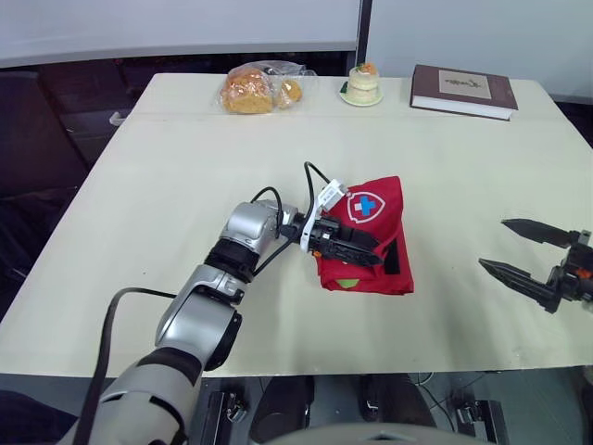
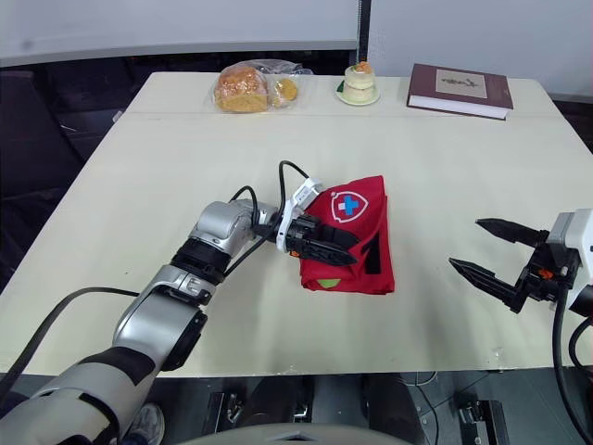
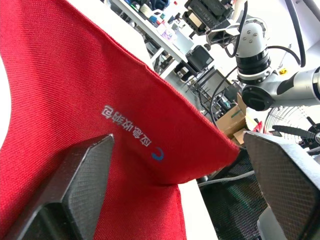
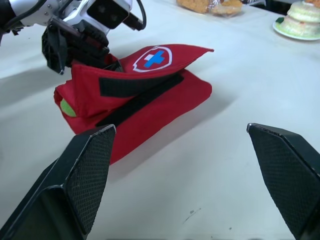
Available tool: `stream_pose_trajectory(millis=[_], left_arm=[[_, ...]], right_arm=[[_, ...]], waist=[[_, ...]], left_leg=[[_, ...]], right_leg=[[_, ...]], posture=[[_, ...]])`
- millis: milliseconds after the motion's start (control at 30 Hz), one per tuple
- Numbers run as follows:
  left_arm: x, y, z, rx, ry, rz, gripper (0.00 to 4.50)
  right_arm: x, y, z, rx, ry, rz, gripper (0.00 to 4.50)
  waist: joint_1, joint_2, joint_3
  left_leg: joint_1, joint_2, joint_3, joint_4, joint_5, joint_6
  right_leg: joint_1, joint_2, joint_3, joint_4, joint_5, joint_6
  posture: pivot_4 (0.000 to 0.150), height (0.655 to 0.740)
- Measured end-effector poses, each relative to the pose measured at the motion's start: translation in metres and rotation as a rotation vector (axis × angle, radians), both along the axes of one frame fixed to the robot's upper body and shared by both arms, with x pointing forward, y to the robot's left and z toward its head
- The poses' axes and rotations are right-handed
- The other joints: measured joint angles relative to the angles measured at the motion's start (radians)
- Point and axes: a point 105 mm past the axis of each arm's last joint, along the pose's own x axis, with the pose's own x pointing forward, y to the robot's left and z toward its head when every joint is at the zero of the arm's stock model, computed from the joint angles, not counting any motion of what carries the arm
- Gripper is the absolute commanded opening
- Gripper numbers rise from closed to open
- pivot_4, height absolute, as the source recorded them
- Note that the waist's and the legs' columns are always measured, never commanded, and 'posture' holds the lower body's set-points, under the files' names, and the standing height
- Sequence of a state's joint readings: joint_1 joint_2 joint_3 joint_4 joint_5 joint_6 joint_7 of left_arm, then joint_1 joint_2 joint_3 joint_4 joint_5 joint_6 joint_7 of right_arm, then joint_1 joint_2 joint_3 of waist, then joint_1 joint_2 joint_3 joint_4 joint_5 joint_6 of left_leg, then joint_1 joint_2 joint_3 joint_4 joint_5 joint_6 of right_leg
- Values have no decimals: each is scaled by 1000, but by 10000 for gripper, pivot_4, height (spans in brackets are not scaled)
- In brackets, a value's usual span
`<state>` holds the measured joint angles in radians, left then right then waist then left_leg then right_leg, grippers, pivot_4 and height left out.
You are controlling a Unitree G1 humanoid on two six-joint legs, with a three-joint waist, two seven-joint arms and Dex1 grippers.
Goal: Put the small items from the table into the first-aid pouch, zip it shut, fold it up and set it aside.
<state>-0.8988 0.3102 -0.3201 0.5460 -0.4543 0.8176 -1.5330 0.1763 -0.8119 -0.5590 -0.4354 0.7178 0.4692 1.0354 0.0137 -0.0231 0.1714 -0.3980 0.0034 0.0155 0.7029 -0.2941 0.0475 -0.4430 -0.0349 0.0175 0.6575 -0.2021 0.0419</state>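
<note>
Beige table [image 2: 185, 158] held a red pouch [image 2: 347, 206] at the parted left gripper [image 2: 352, 248]. The right gripper [image 2: 465, 243] gaped well apart, its wrist view revealing a green item [image 4: 67, 107].

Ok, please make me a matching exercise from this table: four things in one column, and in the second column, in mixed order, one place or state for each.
Things:
1. first-aid pouch
2. book
3. bread
4. right gripper

Places or states:
a. inside a clear plastic bag
b. open, over the right side of the table, holding nothing
c. red, mid-table, with the left gripper at it
d. at the far right corner

Pairs: 1-c, 2-d, 3-a, 4-b.
</note>
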Motion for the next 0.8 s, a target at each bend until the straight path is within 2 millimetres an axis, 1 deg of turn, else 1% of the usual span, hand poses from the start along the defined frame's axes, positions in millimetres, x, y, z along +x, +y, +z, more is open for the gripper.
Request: stream_pose_trajectory(millis=[267,433,800], left_arm=[[-1,0,1,-1,9,-1,44841],[-3,1,3,-22,29,-9,44841],[-4,1,5,-54,47,-6,44841]], right_arm=[[-2,1,-2,13,16,9,45000],[-6,6,0,15,22,36,45000],[-6,6,-1,15,24,36,45000]], waist=[[0,0,0],[0,0,0],[0,0,0]], left_leg=[[0,0,0,0,0,0],[0,0,0,0,0,0],[0,0,0,0,0,0]], right_leg=[[0,0,0,0,0,0],[0,0,0,0,0,0],[0,0,0,0,0,0]], posture=[[1500,7289],[1500,7289],[1500,7289]])
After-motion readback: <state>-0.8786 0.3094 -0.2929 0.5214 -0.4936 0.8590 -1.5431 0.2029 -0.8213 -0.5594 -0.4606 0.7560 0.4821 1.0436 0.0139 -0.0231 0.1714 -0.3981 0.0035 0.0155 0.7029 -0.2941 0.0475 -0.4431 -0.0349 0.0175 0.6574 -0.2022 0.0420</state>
